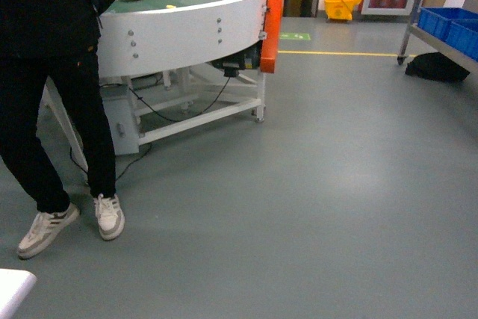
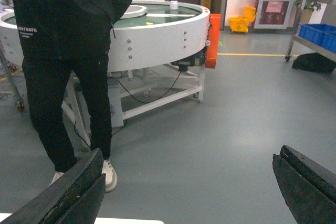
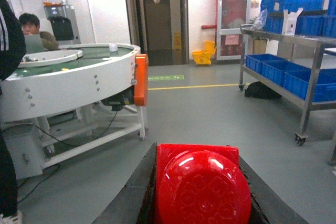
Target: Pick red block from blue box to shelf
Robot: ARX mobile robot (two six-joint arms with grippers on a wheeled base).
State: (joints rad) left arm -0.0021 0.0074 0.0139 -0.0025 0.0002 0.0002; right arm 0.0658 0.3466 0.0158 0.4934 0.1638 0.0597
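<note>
Left hand (image 2: 189, 192), thick matte-black fingers (image 2: 73, 192), worn edges

The red block (image 3: 202, 184) is glossy bright red with a faint embossed pattern on its rounded face, flanked by the right gripper's (image 3: 199, 203) matt black fingers (image 3: 131, 198). The left gripper's (image 2: 189, 192) fingers (image 2: 73, 192) are black too. At ten o'clock in the head view, the round conveyor table (image 1: 202, 16) is white-walled with a dark green top and an orange end panel (image 1: 272, 31). The person (image 1: 52, 72) wears black with white trainers (image 1: 110, 217). At two o'clock are dark blue crates (image 1: 448, 24), a yellow mop bucket (image 1: 345, 1) and a yellow floor line (image 1: 336, 54) on grey flooring (image 1: 314, 207).
</note>
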